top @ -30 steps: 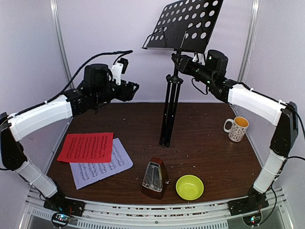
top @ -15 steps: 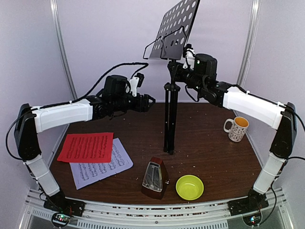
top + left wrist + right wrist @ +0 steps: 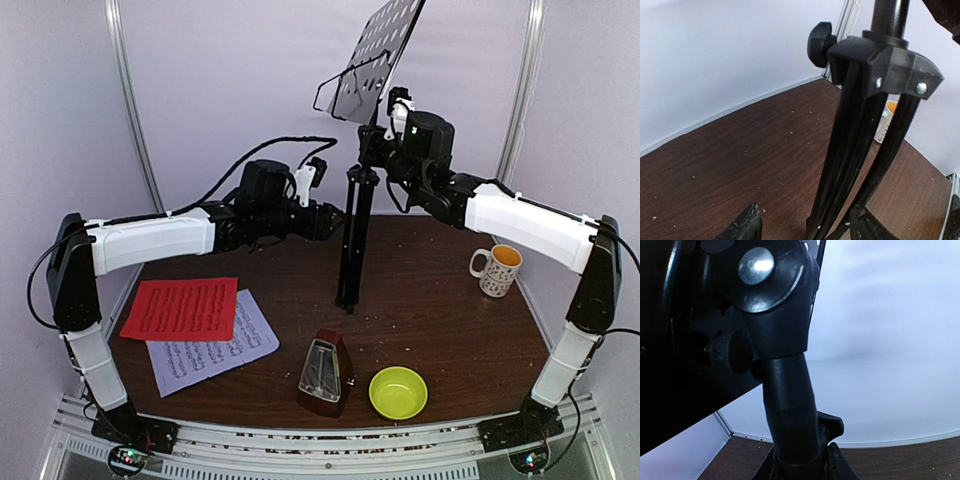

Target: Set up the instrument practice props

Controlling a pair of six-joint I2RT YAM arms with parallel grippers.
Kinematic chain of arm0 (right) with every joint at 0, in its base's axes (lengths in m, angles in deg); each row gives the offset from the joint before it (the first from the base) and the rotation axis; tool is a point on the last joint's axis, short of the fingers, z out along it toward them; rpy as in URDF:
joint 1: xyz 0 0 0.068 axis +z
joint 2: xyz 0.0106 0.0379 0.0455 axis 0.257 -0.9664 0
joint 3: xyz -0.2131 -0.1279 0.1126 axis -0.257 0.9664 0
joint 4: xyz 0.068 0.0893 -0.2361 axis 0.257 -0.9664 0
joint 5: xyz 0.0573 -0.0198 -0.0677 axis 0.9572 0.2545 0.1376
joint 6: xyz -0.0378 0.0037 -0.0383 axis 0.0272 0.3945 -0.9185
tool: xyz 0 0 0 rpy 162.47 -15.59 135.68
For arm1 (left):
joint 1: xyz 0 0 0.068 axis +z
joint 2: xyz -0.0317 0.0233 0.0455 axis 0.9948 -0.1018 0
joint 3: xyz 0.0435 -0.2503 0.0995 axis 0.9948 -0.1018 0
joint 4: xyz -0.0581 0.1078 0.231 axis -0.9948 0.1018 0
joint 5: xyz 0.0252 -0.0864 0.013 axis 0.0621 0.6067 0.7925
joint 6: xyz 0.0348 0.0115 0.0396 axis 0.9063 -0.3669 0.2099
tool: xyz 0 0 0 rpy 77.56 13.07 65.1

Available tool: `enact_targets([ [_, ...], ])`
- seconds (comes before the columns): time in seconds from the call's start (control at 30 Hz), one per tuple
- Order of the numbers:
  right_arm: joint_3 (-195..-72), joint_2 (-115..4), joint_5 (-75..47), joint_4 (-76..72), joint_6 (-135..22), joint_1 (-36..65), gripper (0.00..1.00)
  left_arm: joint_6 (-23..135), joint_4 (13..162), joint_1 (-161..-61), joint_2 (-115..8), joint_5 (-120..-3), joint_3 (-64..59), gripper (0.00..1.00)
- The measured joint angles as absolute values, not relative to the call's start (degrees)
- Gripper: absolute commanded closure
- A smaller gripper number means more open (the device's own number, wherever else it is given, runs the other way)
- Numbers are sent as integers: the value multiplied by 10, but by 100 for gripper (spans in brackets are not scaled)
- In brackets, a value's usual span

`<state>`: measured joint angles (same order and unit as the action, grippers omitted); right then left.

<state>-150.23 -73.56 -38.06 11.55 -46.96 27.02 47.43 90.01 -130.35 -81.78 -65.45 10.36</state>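
The black music stand rises at mid-table, its tripod legs folded together and its perforated desk turned nearly edge-on. My right gripper is shut on the stand's pole just under the desk joint; in its wrist view the right gripper has the pole filling its jaws. My left gripper is open at the folded legs; in the left wrist view the left gripper straddles them. A red sheet overlaps a white sheet at front left. The metronome stands near the front edge.
A yellow-green bowl sits right of the metronome. A patterned mug stands at the right, also seen behind the legs as the mug. Frame posts and pale walls close off the back and sides.
My left arm has reached rightward from the left side up to the stand's legs. The stand's desk has swung from facing the camera to nearly edge-on, with the right gripper still on the pole.
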Motion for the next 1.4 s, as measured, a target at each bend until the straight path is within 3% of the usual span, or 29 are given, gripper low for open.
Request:
enact_targets([
  [0.7,-1504,-735,-504,120,-495,324,100,503,913,-1313,-846,-715,148,40],
  [1.13,-1504,-735,-517,120,-497,334,100,523,912,-1320,-849,-756,148,51],
  [1.27,-1504,-735,-521,120,-498,336,100,537,906,-1320,-853,-765,148,62],
  [1.4,-1504,-735,-522,120,-498,337,100,548,902,-1321,-857,-769,148,67],
])
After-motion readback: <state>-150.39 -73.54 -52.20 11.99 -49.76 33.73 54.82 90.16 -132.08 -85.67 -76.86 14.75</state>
